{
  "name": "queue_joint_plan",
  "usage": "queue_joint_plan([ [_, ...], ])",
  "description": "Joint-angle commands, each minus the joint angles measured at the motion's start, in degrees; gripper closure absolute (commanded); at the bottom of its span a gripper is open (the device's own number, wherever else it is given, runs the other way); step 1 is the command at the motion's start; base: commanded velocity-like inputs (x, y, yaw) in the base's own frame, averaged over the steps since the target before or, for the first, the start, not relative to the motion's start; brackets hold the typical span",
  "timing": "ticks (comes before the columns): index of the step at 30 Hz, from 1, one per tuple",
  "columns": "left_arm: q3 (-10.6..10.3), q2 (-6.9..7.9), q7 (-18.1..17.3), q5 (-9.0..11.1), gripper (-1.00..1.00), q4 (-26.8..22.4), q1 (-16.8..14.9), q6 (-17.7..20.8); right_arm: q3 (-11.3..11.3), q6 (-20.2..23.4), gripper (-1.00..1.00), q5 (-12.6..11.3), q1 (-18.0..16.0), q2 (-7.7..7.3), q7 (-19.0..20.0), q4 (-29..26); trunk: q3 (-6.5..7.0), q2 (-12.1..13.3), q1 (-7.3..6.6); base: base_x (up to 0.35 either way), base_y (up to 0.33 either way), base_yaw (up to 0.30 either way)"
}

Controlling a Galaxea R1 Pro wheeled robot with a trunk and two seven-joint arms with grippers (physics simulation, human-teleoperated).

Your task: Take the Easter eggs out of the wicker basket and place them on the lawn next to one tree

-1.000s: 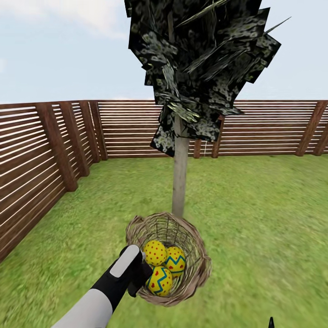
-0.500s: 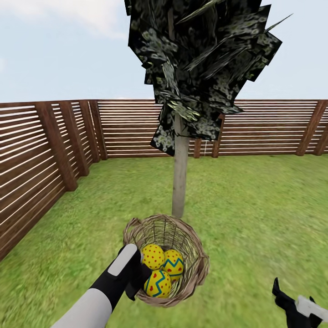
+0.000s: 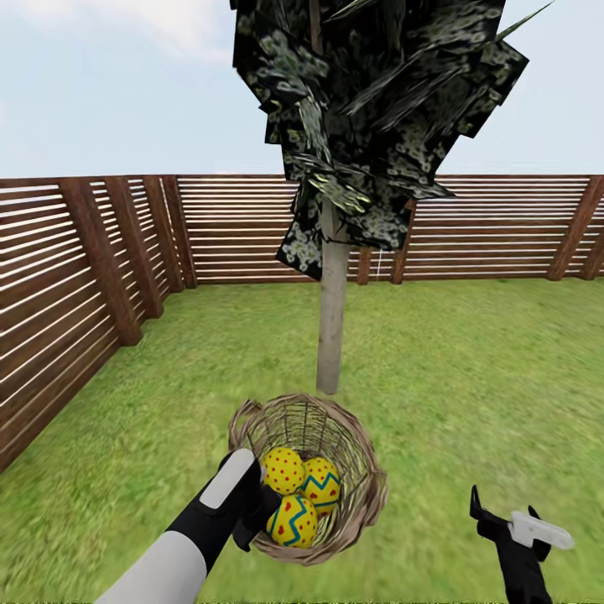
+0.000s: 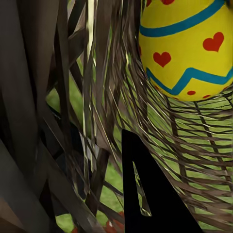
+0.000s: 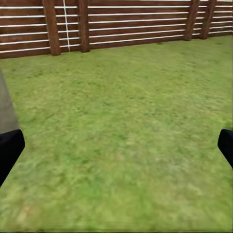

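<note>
Lawn: patchy grass, soft footing. Tree: pale straight trunk, just beyond the basket. Basket: open, stiff-looking wicker, probably light; left gripper pinched its near-left rim. Three eggs lay inside, touching: smooth, rounded, likely slippery; best gripped across the middle. Right gripper hovered spread over grass, right of basket.

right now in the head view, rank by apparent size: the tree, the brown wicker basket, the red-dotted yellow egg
1. The tree with pale trunk and dark leaves, largest.
2. The brown wicker basket.
3. The red-dotted yellow egg, smallest, though it lies nearer the camera than the tree.
</note>
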Motion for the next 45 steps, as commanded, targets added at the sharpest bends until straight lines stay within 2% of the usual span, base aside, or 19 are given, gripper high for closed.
queue_joint_plan([
  [1,-0.2,0.0,0.3,0.2,1.0,0.0,-0.1,0.2,0.1,0.0,-1.0,-0.3,0.0,0.01,0.0,0.0,-0.36,-0.5,0.23,0.0,0.0,0.0],
  [11,-0.2,0.0,0.7,0.5,1.0,0.4,-0.1,-0.2,0.1,-0.2,-1.0,0.2,0.0,0.12,-0.6,-0.5,-3.04,-4.5,2.43,0.0,0.0,0.0],
  [15,0.4,0.0,0.3,0.4,1.0,0.3,-0.1,-0.5,0.0,-0.2,-1.0,0.2,0.0,0.12,-0.6,-0.4,-4.14,-6.1,3.31,0.0,0.0,0.0],
  [25,0.6,0.0,0.3,0.5,1.0,0.0,-0.1,-0.8,-0.1,-0.6,-1.0,0.2,0.0,0.13,-0.7,0.0,-6.21,-10.1,5.51,0.0,0.0,0.0],
  [26,0.6,0.0,0.3,0.6,1.0,0.1,-0.1,-0.8,-0.2,-0.6,-1.0,0.2,0.0,0.16,-0.7,0.0,-6.48,-10.5,5.73,0.0,0.0,0.0],
  [28,0.6,0.0,0.3,3.0,1.0,0.4,-0.1,-0.9,-0.2,-0.6,-1.0,0.2,0.0,0.12,-1.0,0.0,-7.03,-11.3,6.16,0.0,0.0,0.0],
  [30,0.6,0.0,0.2,3.8,1.0,0.5,-0.1,-0.9,-0.2,-0.6,-1.0,0.2,0.0,0.12,-1.1,0.0,-7.57,-12.1,6.6,0.0,0.0,0.0],
  [36,0.5,0.0,-2.2,3.7,1.0,1.2,-0.1,-0.9,-0.2,-0.6,-1.0,0.2,0.0,0.12,-1.1,-0.1,-9.21,-14.5,7.92,0.0,0.0,0.0],
  [45,0.0,0.0,-1.9,3.6,1.0,0.6,-0.1,-0.6,-0.1,-0.6,-1.0,0.3,0.0,0.12,-1.6,0.2,-11.67,-18.1,9.9,0.0,0.0,0.0],
])
